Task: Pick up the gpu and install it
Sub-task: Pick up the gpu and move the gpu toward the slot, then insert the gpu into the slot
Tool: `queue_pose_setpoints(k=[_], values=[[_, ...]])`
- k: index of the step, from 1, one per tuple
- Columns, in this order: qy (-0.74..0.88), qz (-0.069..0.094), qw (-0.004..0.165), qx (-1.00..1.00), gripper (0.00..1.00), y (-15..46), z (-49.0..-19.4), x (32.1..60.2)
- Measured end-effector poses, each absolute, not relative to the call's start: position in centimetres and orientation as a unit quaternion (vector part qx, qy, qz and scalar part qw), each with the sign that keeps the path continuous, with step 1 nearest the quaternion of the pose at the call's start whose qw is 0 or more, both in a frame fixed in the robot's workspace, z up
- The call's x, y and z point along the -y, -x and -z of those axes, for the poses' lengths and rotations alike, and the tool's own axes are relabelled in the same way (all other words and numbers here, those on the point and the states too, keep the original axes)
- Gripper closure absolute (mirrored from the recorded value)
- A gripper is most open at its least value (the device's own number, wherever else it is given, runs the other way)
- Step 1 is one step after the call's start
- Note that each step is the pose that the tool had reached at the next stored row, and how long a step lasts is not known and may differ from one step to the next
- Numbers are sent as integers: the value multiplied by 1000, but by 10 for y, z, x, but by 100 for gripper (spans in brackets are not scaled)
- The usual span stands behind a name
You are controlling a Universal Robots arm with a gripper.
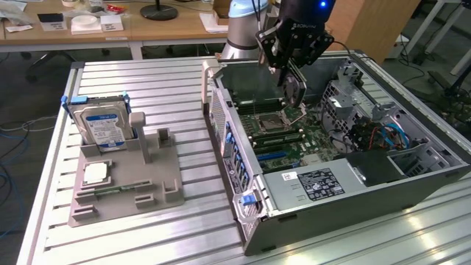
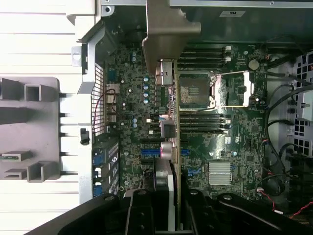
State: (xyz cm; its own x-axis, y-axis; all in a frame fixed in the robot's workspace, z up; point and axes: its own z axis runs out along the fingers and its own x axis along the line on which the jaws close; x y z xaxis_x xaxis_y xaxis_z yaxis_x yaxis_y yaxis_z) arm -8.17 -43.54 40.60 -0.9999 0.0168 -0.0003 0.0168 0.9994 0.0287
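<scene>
So here we had the gpu [image 1: 296, 91] up in the air, hanging on edge from the gripper [image 1: 288, 70] over the open case [image 1: 353, 187]. It hung above the motherboard [image 1: 283, 141], roughly over the CPU socket [image 1: 268, 122], and as far as we could tell it wasn't touching the board or sitting in any slot. In the wrist view the card showed up edge-on between the two fingers [image 2: 139, 210], which were clamped on its flat faces, with the silvery bracket [image 2: 168, 34] at one end. It seemed to lie crosswise to the blue slot [image 2: 149, 152] underneath.

The hard drive [image 1: 103, 124] was standing in the grey holder [image 1: 125, 182], well off to the exterior view's left and nowhere near the action.

On handling, we figured the card was light and stiff, so weight was no problem for the grip. The catch was that it's thin and flat. A pinch on the two faces could let it pivot or slide if it bumped anything, and the little parts on the faces wouldn't like being squeezed. We reckoned the safest place to hold was near the upper edge, on bare board or the solid block there, and around the middle of its length so it hung level. We'd leave the connector edge and the bracket free. It's fragile enough that we wouldn't want it knocking the case wall.
</scene>
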Motion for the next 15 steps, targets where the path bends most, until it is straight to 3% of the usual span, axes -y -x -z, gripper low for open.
queue_pose_setpoints(k=[15], values=[[-8, -14, 0, -1000, 72, 82, -406, 435]])
